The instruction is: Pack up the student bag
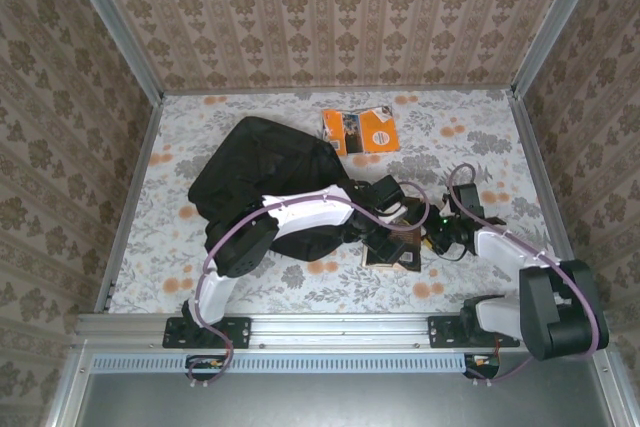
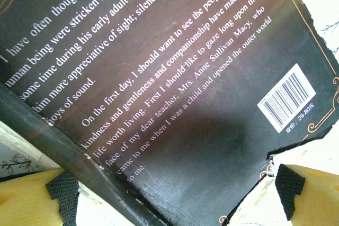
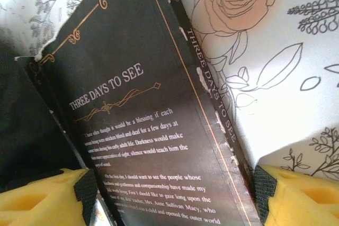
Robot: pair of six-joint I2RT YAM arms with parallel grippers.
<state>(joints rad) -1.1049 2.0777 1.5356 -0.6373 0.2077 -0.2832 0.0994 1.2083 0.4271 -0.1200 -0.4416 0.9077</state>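
The student bag point(image 1: 262, 169) is a large black soft backpack lying on the flowered cloth at centre left. A dark book point(image 1: 400, 251), "Three Days to See", lies just right of it with its back cover up point(image 2: 175, 78) point(image 3: 153, 130). My left gripper point(image 1: 386, 227) point(image 2: 177, 191) hovers open close over the book's lower corner, yellow fingers point(image 2: 290, 189) spread on either side. My right gripper point(image 1: 430, 237) point(image 3: 174, 189) is open too, its pads flanking the book near the spine point(image 3: 212, 104). I cannot tell whether they touch it. Black bag fabric point(image 3: 21, 125) shows beside the book's far edge.
An orange booklet point(image 1: 360, 130) lies at the back of the table, right of the bag's top. Patterned walls and metal rails point(image 1: 135, 207) box in the table. The left arm point(image 1: 300, 215) stretches across the bag's lower edge.
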